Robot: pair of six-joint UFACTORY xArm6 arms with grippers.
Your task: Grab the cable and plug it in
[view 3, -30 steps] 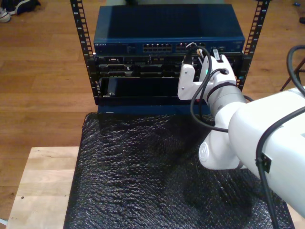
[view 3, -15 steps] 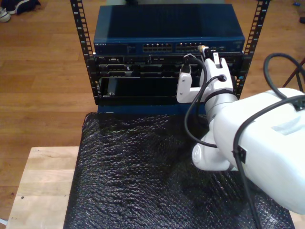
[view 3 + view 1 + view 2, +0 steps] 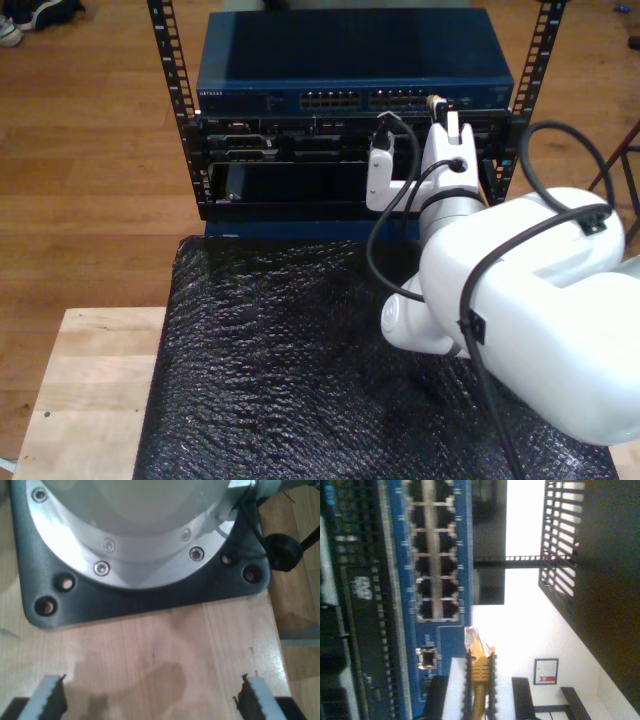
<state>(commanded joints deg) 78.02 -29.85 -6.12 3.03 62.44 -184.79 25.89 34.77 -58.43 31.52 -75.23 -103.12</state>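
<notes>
At the front of the rack, toward the exterior view's right, my second gripper (image 3: 437,110) is held up against the face of the blue network switch (image 3: 350,60), its jaws closed narrowly on the boot of the yellow cable (image 3: 479,672). In the second wrist view the clear plug (image 3: 472,639) is seen projecting just past the fingertips, its long axis running in line with the gripper and pointing toward the switch face, but it is not yet seated. The plug tip lies near the end of the block of ports (image 3: 433,555), just beside the last pair of sockets and near a small separate port (image 3: 427,657); it appears slightly offset from any opening, so a small sideways correction along the row is judged necessary before the push forward. How the plug's latch is turned relative to the sockets cannot be told. My first gripper (image 3: 150,700) is spread wide and empty above a pale wooden surface (image 3: 170,645), beside a dark mounting plate (image 3: 150,597) carrying a bolted metal flange, well apart from the rack. The insertion is therefore judged to fall to the second arm alone.
</notes>
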